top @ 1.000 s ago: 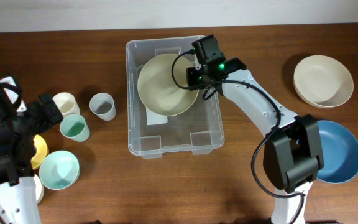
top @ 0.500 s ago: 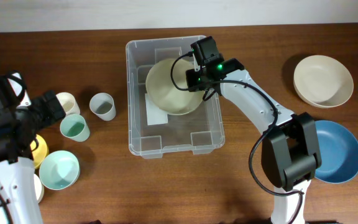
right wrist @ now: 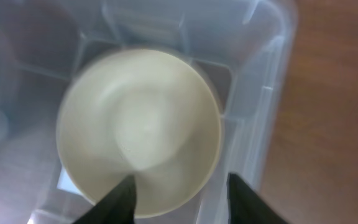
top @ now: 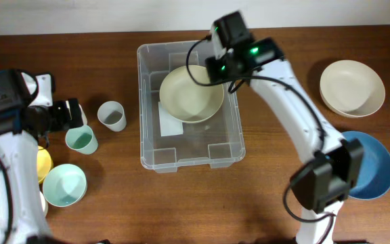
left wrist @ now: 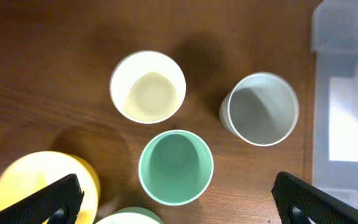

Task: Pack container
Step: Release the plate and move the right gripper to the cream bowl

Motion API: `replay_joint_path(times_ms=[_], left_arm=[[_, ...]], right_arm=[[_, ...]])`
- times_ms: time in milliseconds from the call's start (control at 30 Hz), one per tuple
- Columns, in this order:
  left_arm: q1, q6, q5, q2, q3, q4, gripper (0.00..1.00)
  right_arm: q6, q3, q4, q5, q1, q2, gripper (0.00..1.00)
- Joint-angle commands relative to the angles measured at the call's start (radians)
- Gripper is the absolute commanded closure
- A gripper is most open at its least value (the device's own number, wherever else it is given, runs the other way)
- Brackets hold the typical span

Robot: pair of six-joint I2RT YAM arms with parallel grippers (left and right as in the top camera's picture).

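The right gripper point(right wrist: 180, 179) hung open, its two dark fingers apart with nothing between them (this wrist view was blurred). It was directly above a cream round bowl point(top: 191, 93), which lay inside the large clear rectangular plastic container point(top: 141, 108), toward its far right wall. The container sat mid-table under this gripper. The left gripper point(left wrist: 176, 180), spread wide and empty, hovered over a mint-green round cup point(left wrist: 176, 167), left of the container. Risk, as judged: a low sideways move could hook a finger on the bowl's rim or the container's wall and drag it.
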Motion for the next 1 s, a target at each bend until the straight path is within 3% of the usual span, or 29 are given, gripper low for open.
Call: replay_joint_path(times_ms=[0, 233, 300, 367, 567, 700, 967], left_arm=[[0.005, 0.029, 0.022, 0.072, 0.008, 0.002, 0.0], [0.005, 0.029, 0.022, 0.119, 0.008, 0.001, 0.0], [0.005, 0.029, 0.022, 0.119, 0.008, 0.002, 0.0], [0.005, 0.029, 0.022, 0.119, 0.008, 0.002, 0.0], [0.005, 0.029, 0.022, 0.119, 0.008, 0.002, 0.0], [0.005, 0.029, 0.022, 0.119, 0.008, 0.001, 0.0], [0.005, 0.029, 0.022, 0.119, 0.008, -0.011, 0.0]], right_arm=[[0.048, 0.105, -0.068, 0.035, -0.085, -0.082, 0.53], [0.081, 0.131, -0.258, 0.041, -0.314, -0.102, 0.46], [0.034, 0.127, -0.304, 0.049, -0.371, -0.098, 0.44], [-0.006, 0.11, -0.321, 0.073, -0.422, -0.097, 0.3], [-0.254, 0.062, -0.303, 0.091, -0.529, -0.07, 0.19], [-0.386, 0.024, -0.267, 0.092, -0.559, -0.03, 0.18], [-0.386, -0.023, -0.186, 0.138, -0.577, 0.092, 0.18]])
